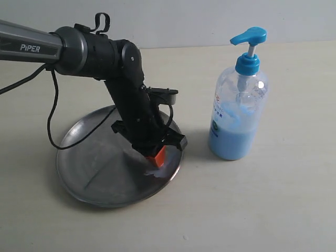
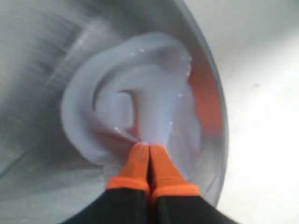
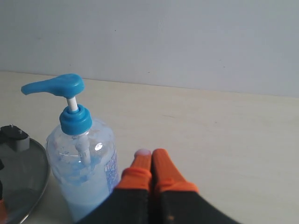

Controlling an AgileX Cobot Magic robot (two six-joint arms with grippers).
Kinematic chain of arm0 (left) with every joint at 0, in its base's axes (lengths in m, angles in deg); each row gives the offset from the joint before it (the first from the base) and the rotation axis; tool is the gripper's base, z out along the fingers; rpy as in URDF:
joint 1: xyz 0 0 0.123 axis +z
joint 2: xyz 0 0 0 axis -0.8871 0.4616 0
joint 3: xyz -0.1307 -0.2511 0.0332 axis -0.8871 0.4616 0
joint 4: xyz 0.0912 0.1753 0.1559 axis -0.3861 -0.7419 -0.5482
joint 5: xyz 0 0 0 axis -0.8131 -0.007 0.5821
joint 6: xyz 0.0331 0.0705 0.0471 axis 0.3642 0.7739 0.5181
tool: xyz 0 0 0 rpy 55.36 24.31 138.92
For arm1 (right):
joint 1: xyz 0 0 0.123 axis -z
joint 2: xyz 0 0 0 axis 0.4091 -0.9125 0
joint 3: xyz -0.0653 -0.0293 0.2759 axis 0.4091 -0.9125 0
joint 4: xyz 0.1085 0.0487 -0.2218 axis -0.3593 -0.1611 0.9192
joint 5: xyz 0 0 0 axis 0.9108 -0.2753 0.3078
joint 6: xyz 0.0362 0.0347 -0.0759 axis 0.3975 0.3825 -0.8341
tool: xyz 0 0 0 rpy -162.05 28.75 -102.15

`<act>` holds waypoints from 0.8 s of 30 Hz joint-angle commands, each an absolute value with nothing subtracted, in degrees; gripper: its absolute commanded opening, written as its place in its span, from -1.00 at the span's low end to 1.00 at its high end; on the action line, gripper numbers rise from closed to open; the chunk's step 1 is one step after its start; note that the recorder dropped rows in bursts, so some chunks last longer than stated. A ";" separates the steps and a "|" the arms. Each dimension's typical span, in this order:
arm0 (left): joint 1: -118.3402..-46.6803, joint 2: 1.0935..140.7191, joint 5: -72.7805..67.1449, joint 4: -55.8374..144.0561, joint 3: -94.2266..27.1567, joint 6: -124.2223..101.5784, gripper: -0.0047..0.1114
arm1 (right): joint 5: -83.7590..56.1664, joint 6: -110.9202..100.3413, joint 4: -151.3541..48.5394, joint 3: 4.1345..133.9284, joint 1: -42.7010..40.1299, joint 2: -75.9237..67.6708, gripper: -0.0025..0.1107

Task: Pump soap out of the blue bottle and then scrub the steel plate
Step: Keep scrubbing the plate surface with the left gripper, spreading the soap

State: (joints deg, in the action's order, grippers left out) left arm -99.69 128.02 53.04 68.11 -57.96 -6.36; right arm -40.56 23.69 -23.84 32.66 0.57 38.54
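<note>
The only word that can be read is "PiPER", in white letters on the grey sleeve of the left arm [image 1: 31,42], at the upper left of the exterior frame. The blue bottle [image 1: 237,113], at the right of that frame, carries a white-blue label [image 1: 217,113] with blue print. Its characters are too small and blurred to read, in the right wrist view as well.
</note>
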 commanded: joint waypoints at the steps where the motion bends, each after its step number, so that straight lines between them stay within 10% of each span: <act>1: -99.85 129.10 54.97 70.89 -57.14 -3.82 -0.92 | -39.67 23.46 -23.98 32.47 0.81 38.80 -0.96; 24: -99.50 129.11 52.40 60.48 -57.14 -12.59 -0.92 | -39.58 23.46 -24.34 32.47 0.81 38.80 -0.96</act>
